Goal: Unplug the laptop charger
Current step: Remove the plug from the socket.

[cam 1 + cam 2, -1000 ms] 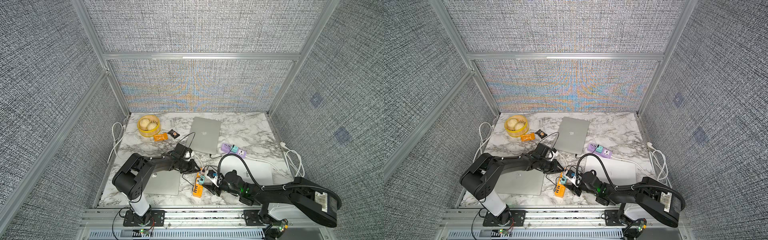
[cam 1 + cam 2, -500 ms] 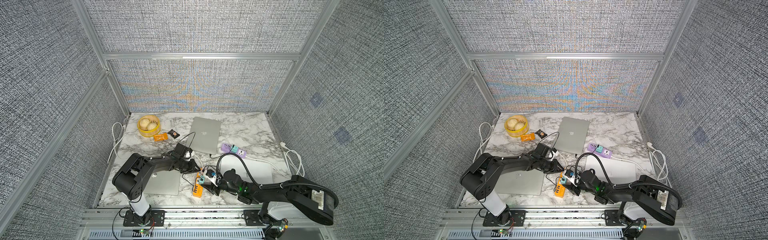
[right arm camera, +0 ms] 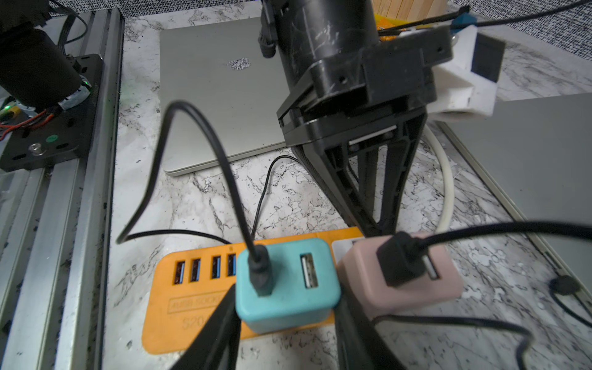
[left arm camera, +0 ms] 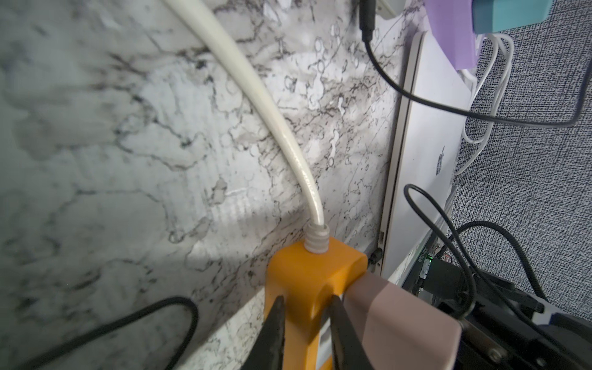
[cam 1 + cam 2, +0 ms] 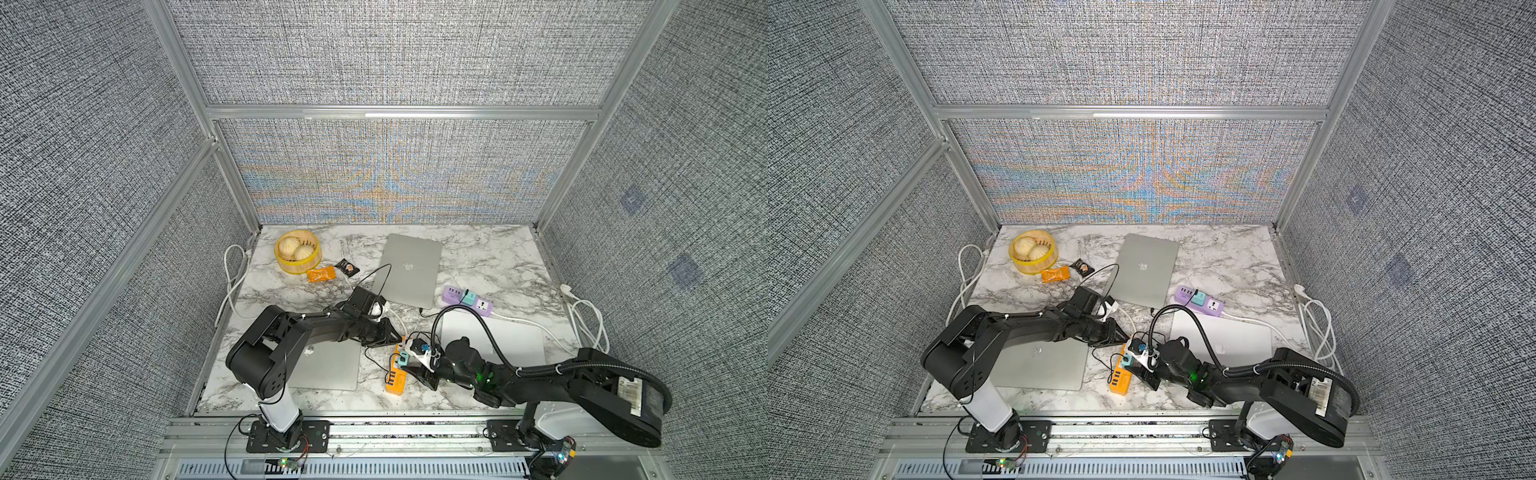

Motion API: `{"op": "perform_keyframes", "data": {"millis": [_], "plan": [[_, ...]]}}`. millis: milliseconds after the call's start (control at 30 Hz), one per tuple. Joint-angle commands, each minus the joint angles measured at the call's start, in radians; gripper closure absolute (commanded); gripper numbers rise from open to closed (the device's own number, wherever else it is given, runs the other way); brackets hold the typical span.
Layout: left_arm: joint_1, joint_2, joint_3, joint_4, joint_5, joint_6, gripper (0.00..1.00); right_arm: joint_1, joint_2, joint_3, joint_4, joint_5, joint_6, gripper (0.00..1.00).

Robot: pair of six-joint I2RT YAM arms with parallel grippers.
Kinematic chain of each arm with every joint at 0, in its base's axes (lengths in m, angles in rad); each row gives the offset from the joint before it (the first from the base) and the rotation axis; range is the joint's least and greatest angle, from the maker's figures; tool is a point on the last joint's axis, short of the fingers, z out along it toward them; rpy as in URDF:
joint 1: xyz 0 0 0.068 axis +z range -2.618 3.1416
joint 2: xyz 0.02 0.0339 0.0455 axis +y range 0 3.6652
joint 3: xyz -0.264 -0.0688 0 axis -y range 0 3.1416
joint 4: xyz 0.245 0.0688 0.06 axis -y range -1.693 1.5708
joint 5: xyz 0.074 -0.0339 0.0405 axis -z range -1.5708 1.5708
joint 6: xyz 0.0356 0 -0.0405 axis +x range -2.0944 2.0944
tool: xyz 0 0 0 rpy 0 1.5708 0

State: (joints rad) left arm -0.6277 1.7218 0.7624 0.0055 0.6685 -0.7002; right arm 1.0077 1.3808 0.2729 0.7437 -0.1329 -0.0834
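An orange power strip [image 5: 394, 380] [image 5: 1119, 380] lies near the table's front edge. A teal charger [image 3: 288, 285] and a pink charger [image 3: 400, 278] are plugged into the orange power strip [image 3: 192, 304], each with a black cable in its USB port. My right gripper [image 3: 286, 307] [image 5: 409, 365] is shut on the teal charger [image 5: 402, 358], one finger against each side. My left gripper [image 4: 306, 301] [image 5: 398, 337] is shut on the strip's far end [image 4: 307, 272], right where its white cord [image 4: 256, 86] enters.
Three closed laptops lie around: one at the back [image 5: 409, 270], one front left [image 5: 328, 365] under my left arm, one white [image 5: 498, 340] on the right. A purple power strip [image 5: 467, 300], a bamboo steamer [image 5: 297, 251], snack packets [image 5: 321, 274] and loose black cables share the marble.
My right gripper's jaws have closed in onto the teal charger, and the arm has edged slightly toward the strip. My left gripper keeps its hold and has not moved.
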Motion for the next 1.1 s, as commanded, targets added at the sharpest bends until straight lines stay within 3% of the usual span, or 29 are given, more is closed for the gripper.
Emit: {"op": "perform_keyframes", "data": {"millis": [0,700,1067], "plan": [[-0.007,0.020,-0.006,-0.082,-0.084,0.000,0.77,0.001,-0.003,0.006,0.022,-0.030,-0.006,0.57],[-0.007,0.021,0.012,-0.156,-0.166,0.002,0.79,0.007,-0.011,-0.036,0.113,-0.013,-0.006,0.65],[-0.009,0.030,0.012,-0.161,-0.180,0.001,0.79,0.035,-0.041,-0.038,0.091,0.053,-0.043,0.67]]}}
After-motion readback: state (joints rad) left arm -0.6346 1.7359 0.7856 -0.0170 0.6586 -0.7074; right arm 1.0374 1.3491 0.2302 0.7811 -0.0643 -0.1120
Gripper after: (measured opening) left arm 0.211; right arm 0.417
